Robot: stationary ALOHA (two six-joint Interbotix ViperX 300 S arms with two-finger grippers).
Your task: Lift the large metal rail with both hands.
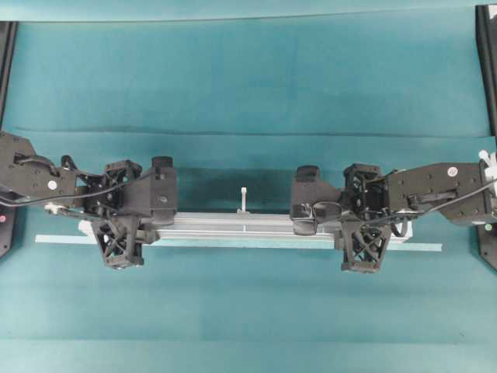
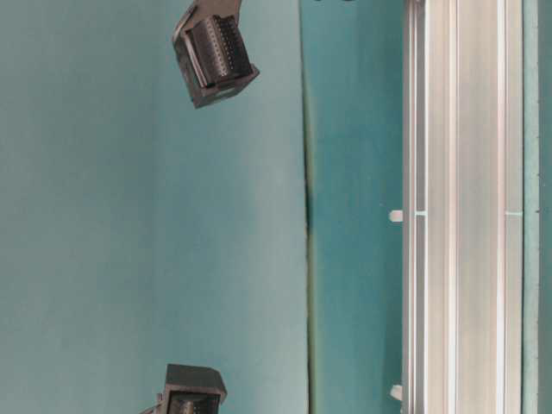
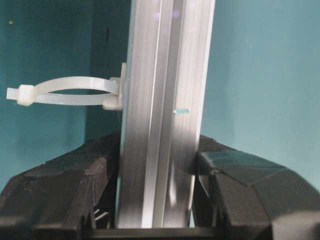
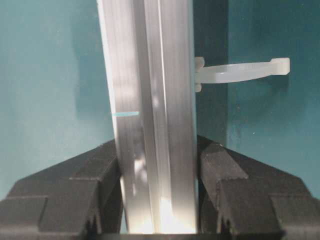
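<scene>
The large metal rail [image 1: 233, 224] lies lengthwise across the teal cloth, silver and grooved, and shows again in the table-level view [image 2: 457, 216]. A white tab [image 1: 244, 198] stands at its far edge. My left gripper [image 1: 128, 221] straddles the rail's left end; in the left wrist view its fingers [image 3: 220, 175] press the rail [image 3: 165, 100], so the left gripper [image 3: 159, 165] is shut on it. My right gripper [image 1: 361, 225] straddles the right end. In the right wrist view the right gripper [image 4: 159, 160] is shut on the rail [image 4: 150, 75] with no gaps at the sides.
A thin pale tape strip [image 1: 62, 239] lies on the cloth just in front of the rail and sticks out past both ends. White cable ties [image 3: 65, 90] [image 4: 240, 70] loop off the rail's edge. Black frame posts [image 1: 488, 62] stand at the table's side edges.
</scene>
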